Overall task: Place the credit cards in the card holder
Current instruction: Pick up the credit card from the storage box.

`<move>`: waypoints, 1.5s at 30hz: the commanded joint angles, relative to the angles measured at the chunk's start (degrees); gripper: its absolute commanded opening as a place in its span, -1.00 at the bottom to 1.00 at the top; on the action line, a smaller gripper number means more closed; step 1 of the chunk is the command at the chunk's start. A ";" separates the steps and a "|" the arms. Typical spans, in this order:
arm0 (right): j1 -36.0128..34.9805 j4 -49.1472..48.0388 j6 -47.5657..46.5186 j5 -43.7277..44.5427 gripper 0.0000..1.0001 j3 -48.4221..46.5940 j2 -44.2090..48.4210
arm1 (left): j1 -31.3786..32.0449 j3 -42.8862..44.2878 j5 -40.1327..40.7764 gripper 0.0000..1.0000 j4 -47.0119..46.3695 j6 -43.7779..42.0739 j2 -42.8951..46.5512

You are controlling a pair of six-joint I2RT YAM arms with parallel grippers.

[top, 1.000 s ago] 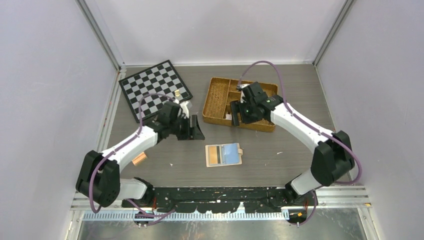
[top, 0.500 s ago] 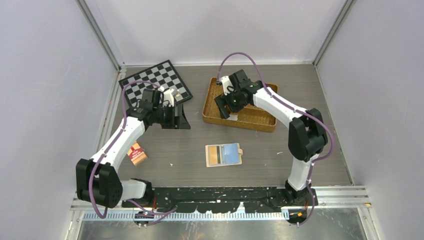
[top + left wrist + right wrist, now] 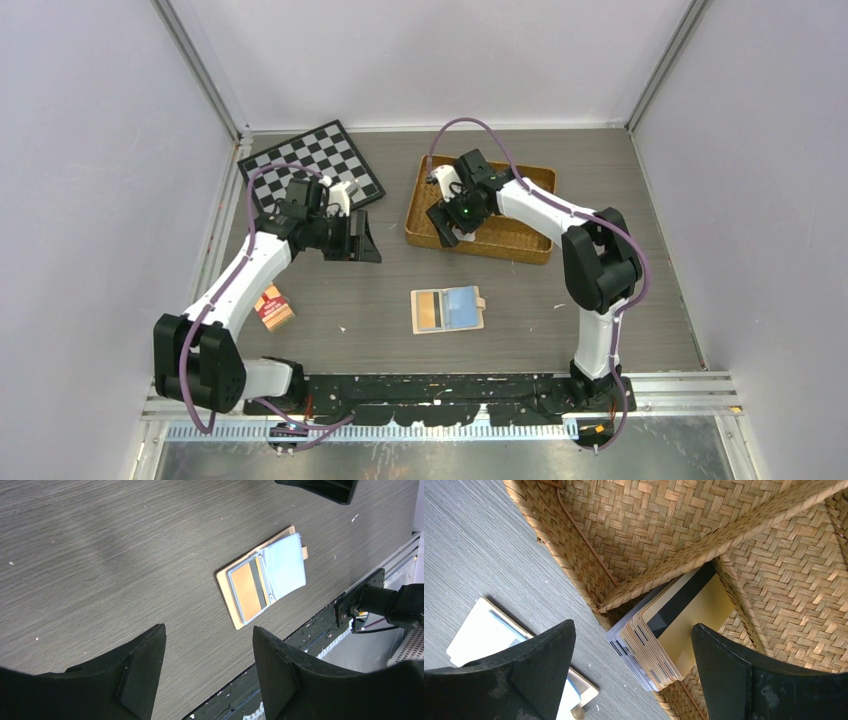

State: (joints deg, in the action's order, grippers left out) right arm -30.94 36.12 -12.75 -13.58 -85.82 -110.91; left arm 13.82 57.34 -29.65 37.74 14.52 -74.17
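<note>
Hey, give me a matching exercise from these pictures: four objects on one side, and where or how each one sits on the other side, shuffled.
1 card holder
2 stack of credit cards
3 chessboard
4 red-brown packet

A stacked in the wicker tray
B far left of the table
C lying open, mid-table
D near left of the table

Pairs: 1-C, 2-A, 3-B, 4-D

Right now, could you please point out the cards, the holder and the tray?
Cards (image 3: pixel 694 625): right wrist view, top card's gold face.
Holder (image 3: pixel 285 565): left wrist view, its blue half.
Tray (image 3: pixel 649 520): right wrist view, woven floor.
</note>
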 commanded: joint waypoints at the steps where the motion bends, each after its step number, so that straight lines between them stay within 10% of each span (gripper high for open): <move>1: -0.32 -3.19 -1.99 -0.97 0.81 0.69 0.86 | -0.31 0.89 -1.61 0.32 0.44 -0.64 -0.55; 18: -1.96 4.93 -1.09 -4.98 0.53 -2.43 2.21 | -0.38 0.77 -1.78 0.32 0.55 -0.57 -0.47; 45: -1.79 8.35 0.71 -6.91 -0.47 -4.18 2.64 | -0.46 0.86 -1.64 0.33 0.98 -0.84 -0.93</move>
State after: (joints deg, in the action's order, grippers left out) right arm -32.29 42.54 -13.17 -18.79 -88.16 -110.93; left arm 13.74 57.34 -30.06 38.24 14.50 -74.78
